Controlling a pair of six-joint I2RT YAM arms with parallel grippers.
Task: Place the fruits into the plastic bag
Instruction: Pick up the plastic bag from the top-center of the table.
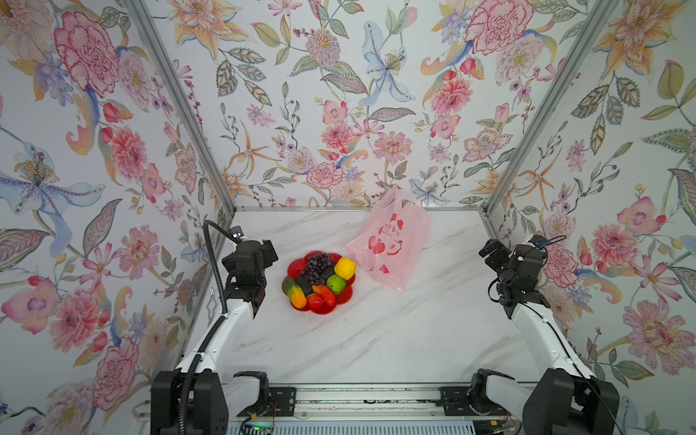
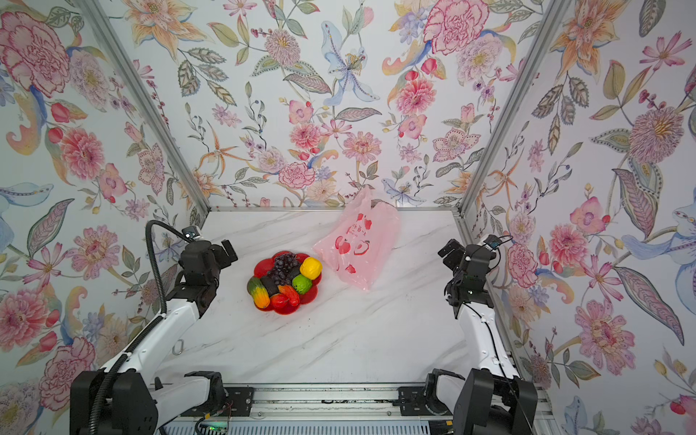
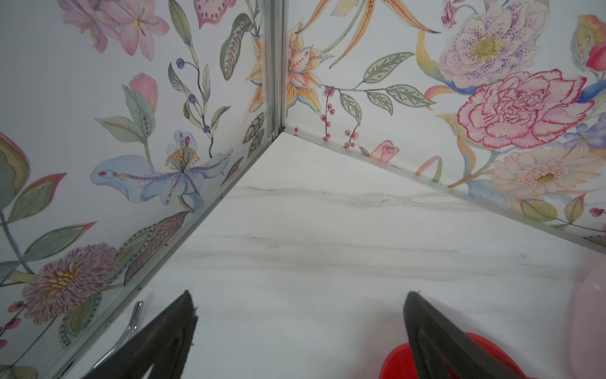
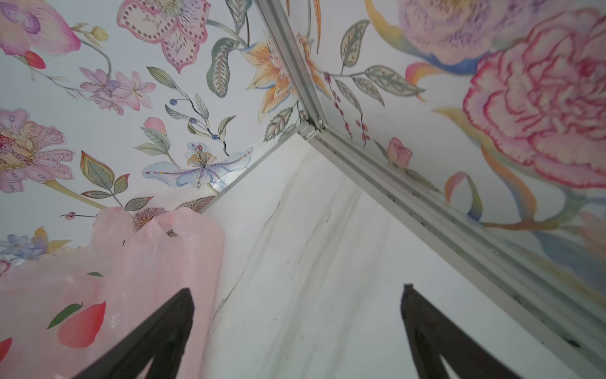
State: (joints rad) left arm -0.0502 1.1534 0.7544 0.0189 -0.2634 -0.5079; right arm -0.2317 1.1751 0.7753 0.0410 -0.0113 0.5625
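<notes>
Fruits (image 1: 318, 280) piled on plate (image 1: 346, 295); bag (image 1: 388, 244) standing upright just beside it. Left gripper (image 3: 298, 295) and right gripper (image 4: 296, 290) spread wide, nothing held. Bag mouth best opened first, by handles.

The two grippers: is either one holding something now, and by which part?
Nothing is held. The left gripper and the right gripper stand open and empty; the fruits lie on the red plate.
</notes>
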